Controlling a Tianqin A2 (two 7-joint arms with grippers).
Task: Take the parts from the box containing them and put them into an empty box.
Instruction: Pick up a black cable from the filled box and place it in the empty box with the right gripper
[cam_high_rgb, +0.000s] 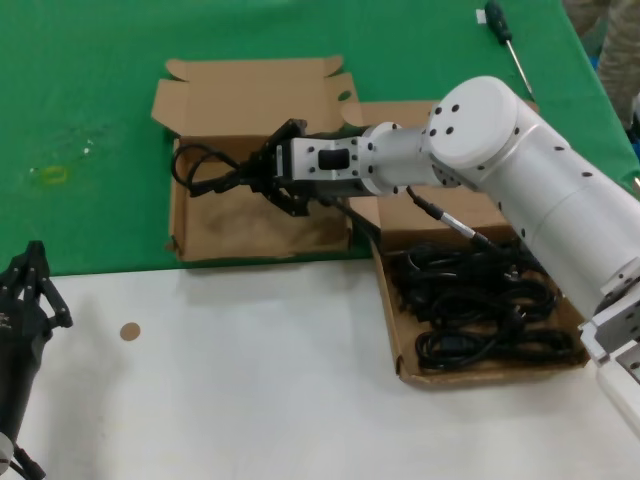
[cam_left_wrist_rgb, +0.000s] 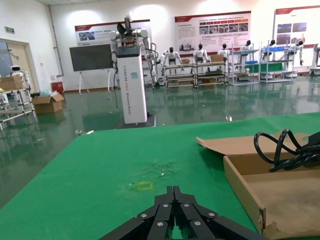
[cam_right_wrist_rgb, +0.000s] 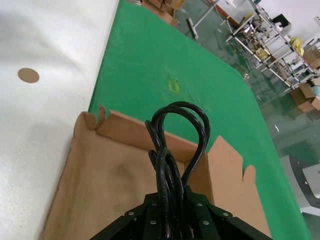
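Clenched jaws of the right gripper (cam_high_rgb: 262, 176) grasp one power cord (cam_high_rgb: 205, 168), a black looped bundle held above the interior of the narrower box (cam_high_rgb: 250, 225). From the right wrist view, the cord (cam_right_wrist_rgb: 172, 145) rises out between the jaws and its loops arch over the far wall of this box (cam_right_wrist_rgb: 100, 175); the cord appears clear of the box floor. The right arm reaches across from the robot's right, passing over the lid of the wider box (cam_high_rgb: 400, 345).

Remaining cords (cam_high_rgb: 480, 300) lie in a tangled black heap inside the wider, shallow box, which sits to the right of the narrower one, partly on green mat (cam_high_rgb: 90, 120) and partly on white worktop (cam_high_rgb: 250, 380). The two boxes stand just beside each other.

Left gripper (cam_high_rgb: 35, 285) is held raised at the near left over the worktop, well apart from both boxes, jaws closed together with nothing between them (cam_left_wrist_rgb: 172, 212).

A green-handled screwdriver (cam_high_rgb: 505, 40) lies on the mat at the far right. A small round brown disc (cam_high_rgb: 129, 331) sits on the worktop near the left gripper.
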